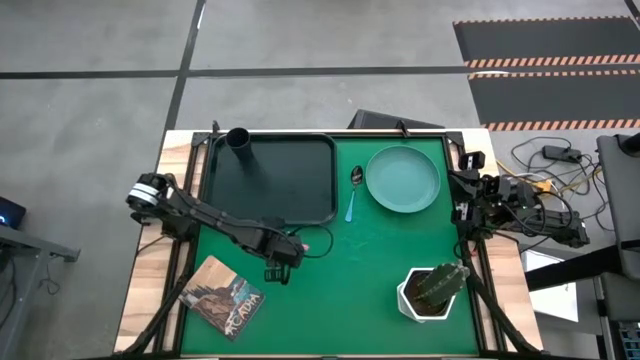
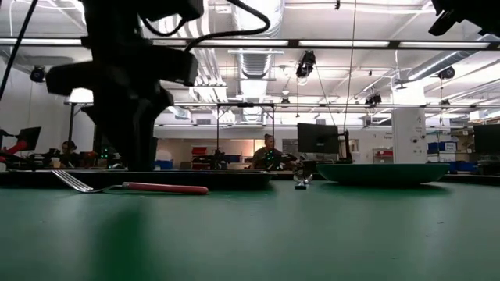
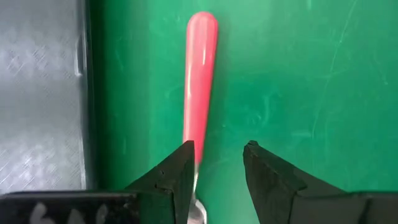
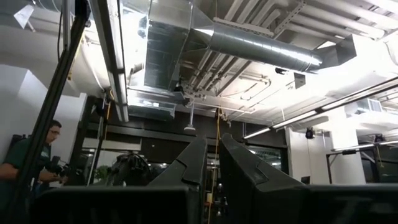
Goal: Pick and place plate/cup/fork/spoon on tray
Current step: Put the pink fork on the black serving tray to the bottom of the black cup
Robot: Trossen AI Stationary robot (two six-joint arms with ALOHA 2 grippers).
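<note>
While the cup (image 1: 238, 138) already stands in the tray (image 1: 300, 185) at its eleven o'clock corner, the high view shows the left gripper (image 1: 285, 254) reaching to just past the tray's five o'clock corner, over the fork (image 1: 300, 245), of which only a pink trace shows beside it. The spoon (image 1: 353, 190) lies between the tray and the plate (image 1: 403, 179), which sits toward one o'clock on the green mat. The right gripper (image 1: 462, 190) is parked at the three o'clock edge, clear of the work. A potted plant (image 1: 432, 290) and a book (image 1: 225, 298) lie near the front edge.

From the low view, the fork (image 2: 129, 186) lies flat on the mat, tines pointing away from its pink-red handle, with the dark left arm descending above it; the plate (image 2: 383, 172) sits off toward three o'clock.

Seen from the left wrist view, the left gripper (image 3: 218, 165) has its fingers spread, one finger overlapping the fork (image 3: 199, 81) near the neck, so the grasp looks slightly off-centre; nothing is pinched yet. The handle is smooth and glossy, lying parallel to the tray (image 3: 40, 93) edge.

In the right wrist view, the right gripper (image 4: 212, 163) points up at the ceiling, fingers pressed nearly together, holding nothing.
</note>
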